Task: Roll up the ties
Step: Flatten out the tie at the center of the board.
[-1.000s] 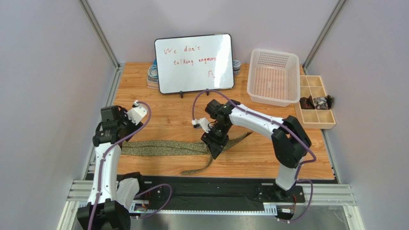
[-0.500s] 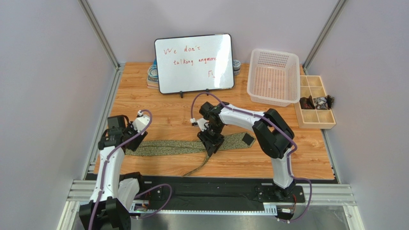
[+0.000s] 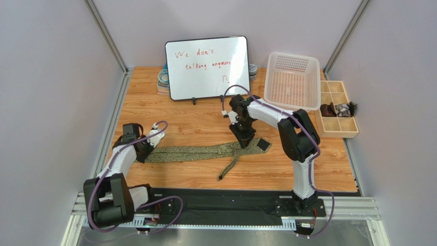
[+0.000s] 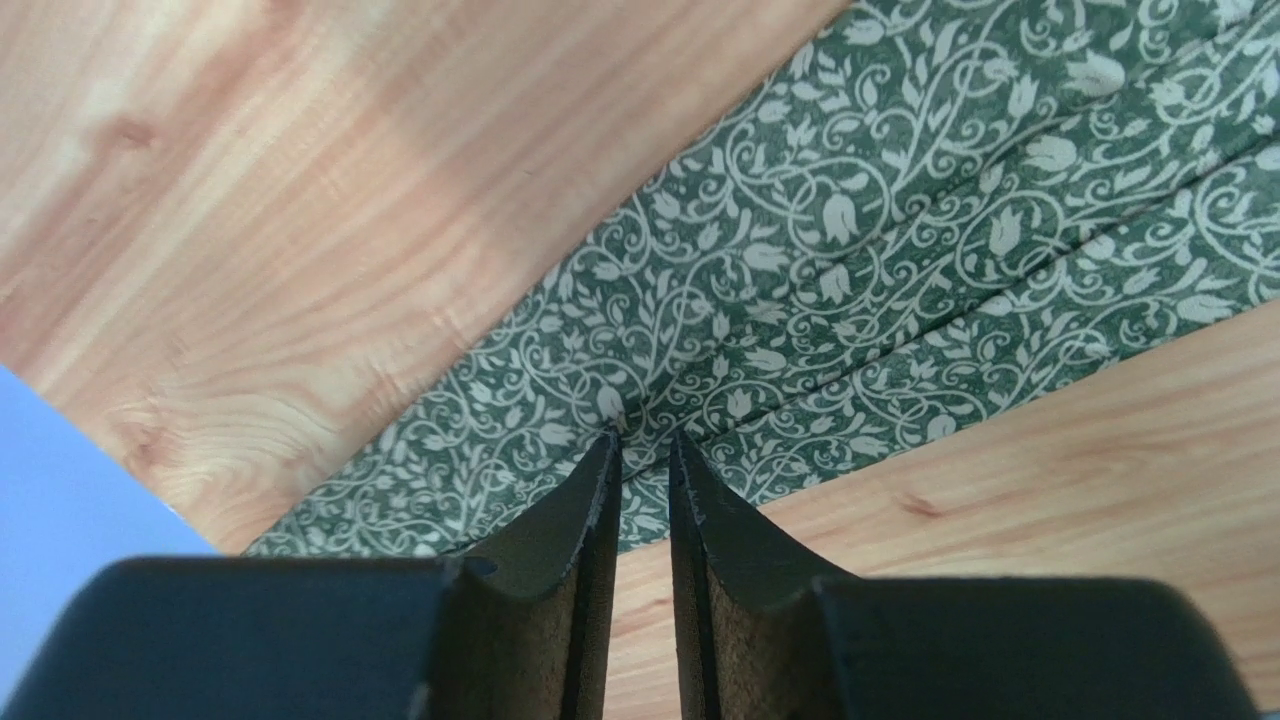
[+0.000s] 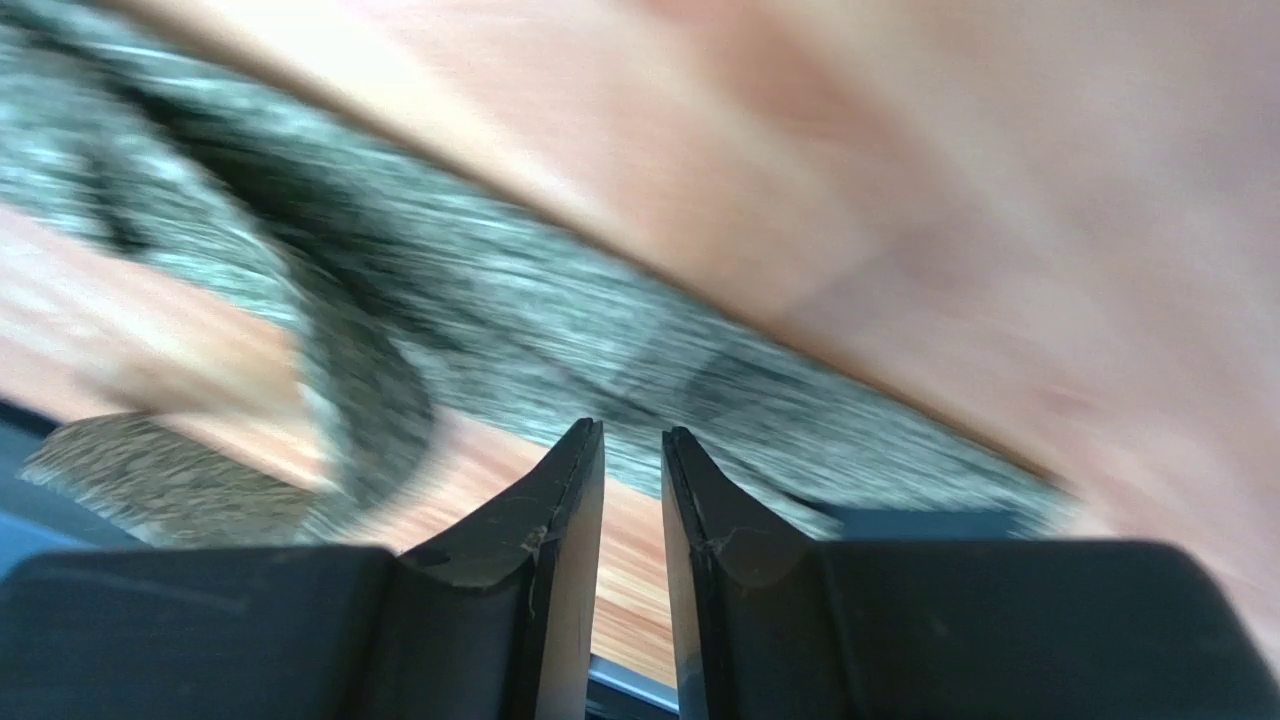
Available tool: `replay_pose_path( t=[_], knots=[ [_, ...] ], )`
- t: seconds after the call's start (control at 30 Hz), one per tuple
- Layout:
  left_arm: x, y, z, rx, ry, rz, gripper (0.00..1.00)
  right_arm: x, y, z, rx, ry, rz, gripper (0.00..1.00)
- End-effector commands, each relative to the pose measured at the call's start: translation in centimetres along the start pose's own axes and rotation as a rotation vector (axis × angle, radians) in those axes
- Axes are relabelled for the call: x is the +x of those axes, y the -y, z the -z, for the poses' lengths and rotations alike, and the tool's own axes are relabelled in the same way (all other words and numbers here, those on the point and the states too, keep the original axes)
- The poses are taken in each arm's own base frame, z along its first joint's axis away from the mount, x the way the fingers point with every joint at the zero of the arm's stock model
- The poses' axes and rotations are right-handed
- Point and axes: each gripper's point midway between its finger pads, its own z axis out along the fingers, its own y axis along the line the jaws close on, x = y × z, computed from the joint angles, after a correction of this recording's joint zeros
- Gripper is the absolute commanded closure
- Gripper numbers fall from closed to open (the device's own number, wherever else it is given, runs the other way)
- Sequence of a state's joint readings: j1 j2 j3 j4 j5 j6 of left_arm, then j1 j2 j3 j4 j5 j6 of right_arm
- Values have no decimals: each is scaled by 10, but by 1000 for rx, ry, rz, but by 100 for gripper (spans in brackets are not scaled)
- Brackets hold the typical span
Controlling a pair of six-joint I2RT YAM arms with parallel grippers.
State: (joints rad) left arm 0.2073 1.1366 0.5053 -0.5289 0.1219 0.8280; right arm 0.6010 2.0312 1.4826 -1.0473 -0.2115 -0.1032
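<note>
A long, narrow olive-green woven tie (image 3: 195, 152) is lying flat across the middle of the light wooden worktop (image 3: 169, 113), stretching from centre left towards centre right of the overhead frame. Its wide end is showing a black-lined tip (image 3: 263, 145) right of centre, while a narrower strip (image 3: 225, 171) is trailing down towards the lower middle.

The left end effector (image 3: 143, 151) is sitting low at the tie's left end. In its wrist view the tie (image 4: 902, 270) is showing a pale vine and flower pattern and is running from lower left to upper right. The left end effector (image 4: 643, 438) is leaving only a thin slit between its two dark fingers, whose tips are right over the fabric's middle seam. I cannot tell whether cloth is being pinched.

The right end effector (image 3: 245, 141) is pointing down over the tie's wide end, just left of the black tip. Its wrist view is blurring heavily, with the tie (image 5: 451, 330) crossing as a grey-green band. The right end effector (image 5: 631, 432) is also standing nearly closed with a slim gap, and I cannot tell whether it is gripping anything.

At the top centre a white rectangular whiteboard (image 3: 207, 66) with red handwriting is standing upright. To its right a white perforated plastic basket (image 3: 266, 82) is sitting, and beside that a tan compartment tray (image 3: 333, 89) is holding small dark items (image 3: 338, 109).
</note>
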Motion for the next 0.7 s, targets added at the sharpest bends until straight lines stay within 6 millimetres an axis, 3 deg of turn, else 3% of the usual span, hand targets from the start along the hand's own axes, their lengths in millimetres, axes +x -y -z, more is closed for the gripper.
replay_pose_path(
  t=[0.0, 0.13, 0.2, 0.27, 0.37, 0.5, 0.53, 0.63, 0.67],
  knots=[
    [-4, -15, -4, -27, -12, -15, 76, -9, 43, 29, 105, 16, 34, 71],
    [-4, -13, -6, -6, -15, -13, 76, -16, -1, 60, -10, 105, 84, 60],
    [-4, -13, -6, -4, -15, -14, 76, -14, -33, 61, -58, 106, 128, 50],
    [-4, -12, -6, -3, -14, -11, 76, -6, -64, 55, -90, 82, 153, 44],
    [-3, -11, -6, 2, -17, -10, 76, 9, -78, 32, -70, 43, 166, 40],
    [-1, -11, -4, -7, -24, -12, 76, 14, -59, 5, 47, -4, 173, 41],
    [-1, -10, -4, -3, -23, -15, 76, 15, -46, 0, 109, -12, 188, 42],
    [-2, -10, -3, -4, -20, -24, 76, 18, -18, -1, 203, -35, 245, 44],
    [-2, -11, -3, -8, -21, -25, 76, 20, 0, 2, 254, -46, 243, 44]
  ],
)
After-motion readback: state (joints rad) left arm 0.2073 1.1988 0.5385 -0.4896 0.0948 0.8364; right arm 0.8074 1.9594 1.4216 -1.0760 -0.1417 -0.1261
